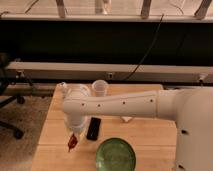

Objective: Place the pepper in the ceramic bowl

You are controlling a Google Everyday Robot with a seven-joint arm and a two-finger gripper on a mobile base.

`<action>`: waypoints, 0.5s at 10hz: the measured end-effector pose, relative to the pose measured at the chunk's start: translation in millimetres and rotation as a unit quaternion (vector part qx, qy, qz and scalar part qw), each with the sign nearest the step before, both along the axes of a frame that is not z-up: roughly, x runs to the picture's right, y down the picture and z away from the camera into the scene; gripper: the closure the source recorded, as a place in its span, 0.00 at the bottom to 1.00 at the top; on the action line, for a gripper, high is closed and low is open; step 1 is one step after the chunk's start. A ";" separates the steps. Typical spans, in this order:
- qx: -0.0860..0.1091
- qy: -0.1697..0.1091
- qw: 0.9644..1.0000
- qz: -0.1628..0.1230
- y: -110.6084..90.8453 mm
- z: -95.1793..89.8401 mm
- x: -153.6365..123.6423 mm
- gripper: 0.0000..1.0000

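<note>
Pepper hangs clenched in our gripper left of the ceramic bowl; we judge it light, slick, best pinched mid-body.

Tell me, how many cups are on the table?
1 for sure: the clear plastic cup at the table's far edge. The arm could hide others. The gripper holds the pepper near the green bowl.

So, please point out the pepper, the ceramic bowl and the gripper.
pepper (72,143), camera view, red body.
ceramic bowl (116,155), camera view, green inside.
gripper (73,136), camera view, at its fingertips above the table's left part.
</note>
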State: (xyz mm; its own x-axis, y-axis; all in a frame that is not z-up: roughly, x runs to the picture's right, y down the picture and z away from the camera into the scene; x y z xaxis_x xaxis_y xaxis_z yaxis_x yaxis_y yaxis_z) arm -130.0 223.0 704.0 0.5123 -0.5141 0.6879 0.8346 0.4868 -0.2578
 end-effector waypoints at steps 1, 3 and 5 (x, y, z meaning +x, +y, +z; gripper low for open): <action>0.000 0.012 1.000 0.014 -3.8 2.5 22.7 1.00; 0.000 0.043 0.998 0.043 -9.3 5.5 73.0 1.00; -0.002 0.065 0.996 0.063 -9.1 3.6 109.6 1.00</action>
State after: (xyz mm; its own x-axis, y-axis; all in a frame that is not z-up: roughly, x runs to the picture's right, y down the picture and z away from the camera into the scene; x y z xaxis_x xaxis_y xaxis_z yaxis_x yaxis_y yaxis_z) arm -20.4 213.9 707.6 0.6573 -0.4370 0.6140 0.7263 0.5849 -0.3612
